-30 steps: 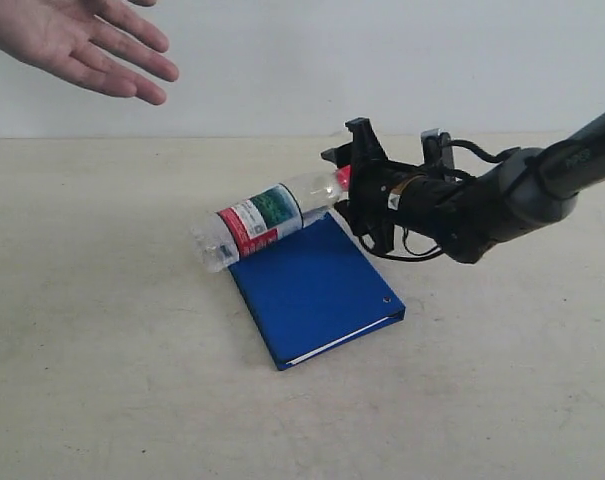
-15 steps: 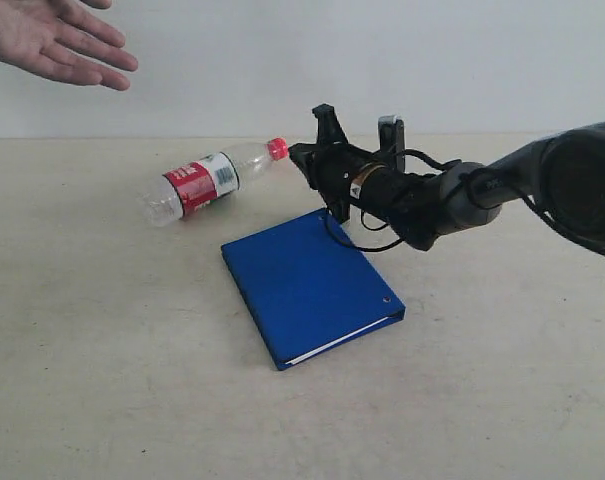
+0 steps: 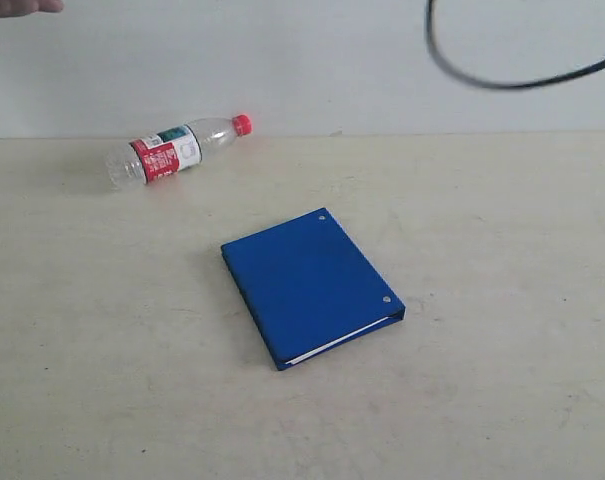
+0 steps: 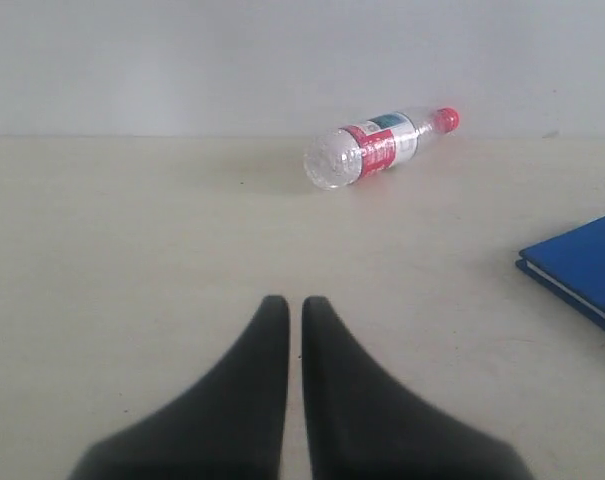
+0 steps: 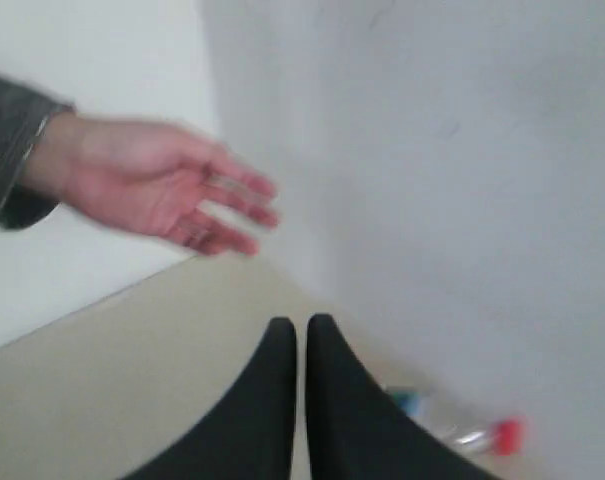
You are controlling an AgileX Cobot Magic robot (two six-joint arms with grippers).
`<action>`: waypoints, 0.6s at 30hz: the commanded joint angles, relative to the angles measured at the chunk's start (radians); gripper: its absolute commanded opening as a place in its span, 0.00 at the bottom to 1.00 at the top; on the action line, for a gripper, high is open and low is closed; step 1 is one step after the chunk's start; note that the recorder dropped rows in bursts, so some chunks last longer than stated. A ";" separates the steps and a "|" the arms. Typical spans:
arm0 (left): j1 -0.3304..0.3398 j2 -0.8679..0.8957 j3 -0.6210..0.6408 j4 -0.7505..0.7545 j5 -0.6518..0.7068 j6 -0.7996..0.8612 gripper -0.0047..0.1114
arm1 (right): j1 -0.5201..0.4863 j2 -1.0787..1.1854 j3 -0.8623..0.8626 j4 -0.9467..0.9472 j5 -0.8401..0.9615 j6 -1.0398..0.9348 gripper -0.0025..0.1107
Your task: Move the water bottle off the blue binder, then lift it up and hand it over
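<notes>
The water bottle (image 3: pixel 176 149) lies on its side on the table near the back wall, off the blue binder (image 3: pixel 311 286), red cap pointing right. The left wrist view shows the bottle (image 4: pixel 377 146) far ahead of my left gripper (image 4: pixel 295 303), whose jaws are shut on nothing, and a corner of the binder (image 4: pixel 582 265). My right gripper (image 5: pixel 301 324) is shut and empty, raised high; the bottle (image 5: pixel 462 428) appears blurred below it. Neither gripper shows in the exterior view.
A person's open hand (image 5: pixel 172 190) hovers palm-up near the wall; only its fingertips (image 3: pixel 17 7) show at the exterior view's top left. A black cable (image 3: pixel 502 80) loops across the top right. The beige table (image 3: pixel 482 400) surrounds the binder.
The bottle rolled further left and back, away from the binder. The right arm left the exterior view, rising upward. The hand withdrew toward the top left corner.
</notes>
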 commanded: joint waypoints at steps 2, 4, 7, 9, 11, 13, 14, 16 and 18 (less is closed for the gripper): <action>-0.001 -0.002 0.004 0.000 -0.012 -0.009 0.08 | 0.020 -0.578 0.247 -0.123 0.547 0.045 0.02; -0.001 -0.002 0.004 0.019 -0.012 0.010 0.08 | 0.020 -0.704 0.353 -0.123 0.536 0.045 0.02; -0.001 -0.002 0.004 0.154 -0.056 0.160 0.08 | 0.020 -0.863 0.540 -0.123 0.380 0.045 0.02; -0.001 -0.002 0.004 0.211 -0.133 0.233 0.08 | 0.020 -0.951 0.683 -0.123 0.277 0.045 0.02; -0.001 -0.002 0.004 0.227 -0.217 0.273 0.08 | 0.020 -1.007 0.823 -0.123 0.230 0.044 0.02; -0.001 -0.002 0.004 0.229 -0.291 0.273 0.08 | 0.020 -1.034 0.941 -0.123 0.240 0.044 0.02; -0.001 -0.002 0.004 0.229 -0.345 0.273 0.08 | 0.020 -1.036 0.998 -0.123 0.263 0.044 0.02; -0.001 -0.002 0.004 0.224 -0.464 0.257 0.08 | 0.020 -1.034 1.075 -0.123 0.305 0.127 0.02; -0.001 -0.002 0.004 0.138 -0.580 -0.008 0.08 | 0.020 -1.023 1.135 -0.123 0.355 0.230 0.02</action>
